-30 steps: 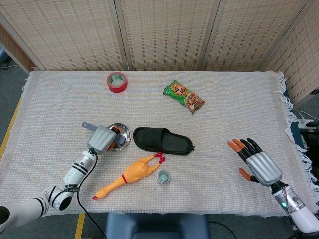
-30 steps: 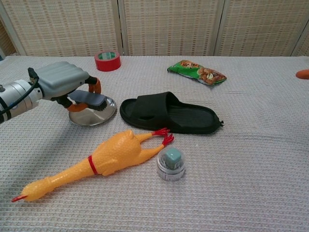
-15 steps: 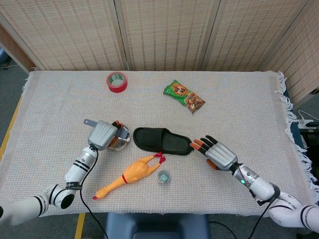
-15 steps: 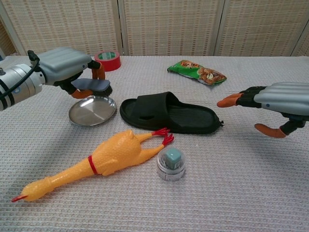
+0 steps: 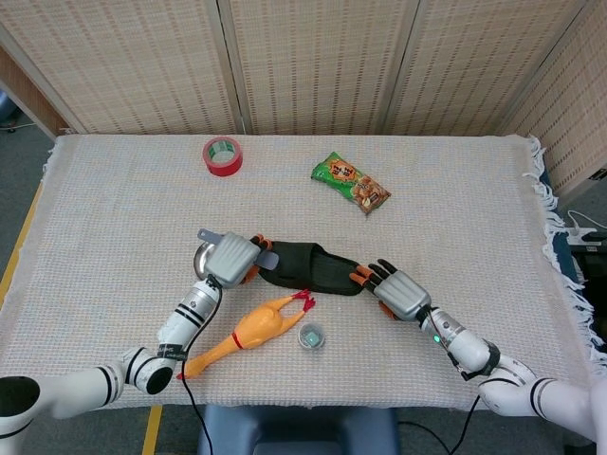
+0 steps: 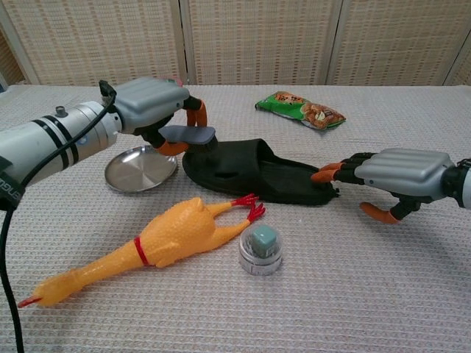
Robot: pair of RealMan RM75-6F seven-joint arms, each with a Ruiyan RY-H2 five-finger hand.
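Nearest, a rubber chicken [image 6: 158,246] lies slantwise on the cloth [image 6: 368,294], its red feet just beside a small clear cup [image 6: 260,251] with a green block inside; neither is touched.

Behind them, the black slipper [image 6: 257,170] lies sole-down between the two hands, toe end toward the left. The right hand [image 6: 390,176] is spread and holds nothing; its orange fingertips [image 6: 327,174] rest at or just beside the slipper's heel, a placement that would steady the heel, though contact cannot be confirmed from either view.

The left hand [image 6: 151,114] grips a small brush [image 6: 188,135] by its grey back, held roughly level with the bristles down, directly over the slipper's toe tip. That hold keeps the bristles facing the shoe. Whether they touch the tip cannot be told.

Beside the slipper's toe, under the left forearm, sits an empty steel dish [image 6: 140,170].

Farther back lie a green snack bag [image 5: 351,183] and a red tape roll [image 5: 223,155], well apart from both hands.
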